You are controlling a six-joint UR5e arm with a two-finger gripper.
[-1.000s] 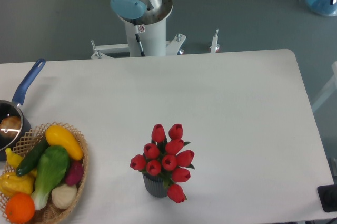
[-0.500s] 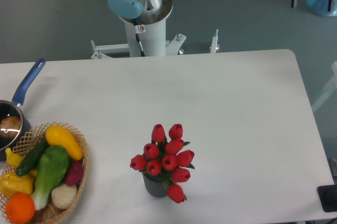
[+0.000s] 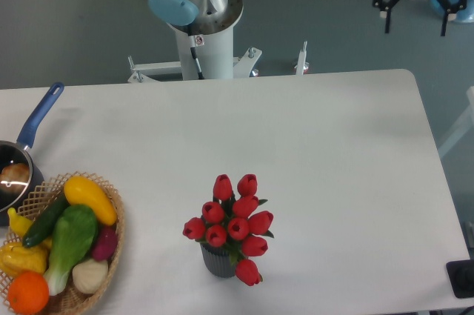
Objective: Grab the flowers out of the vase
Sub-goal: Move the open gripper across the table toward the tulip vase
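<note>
flowers (image 3: 232, 224) in vase (image 3: 217, 262), tool (image 3: 415, 24) well apart

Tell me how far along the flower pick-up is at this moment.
Nothing is done yet: the flowers sit in the vase near the table's front edge. In hand: the end effector hangs open and empty beyond the far right corner. Left: reaching the bunch, gripping it and lifting it out.

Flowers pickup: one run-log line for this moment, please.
hand open, empty, beyond table's far right edge | flowers upright in vase, untouched | phase: approach under way
</note>
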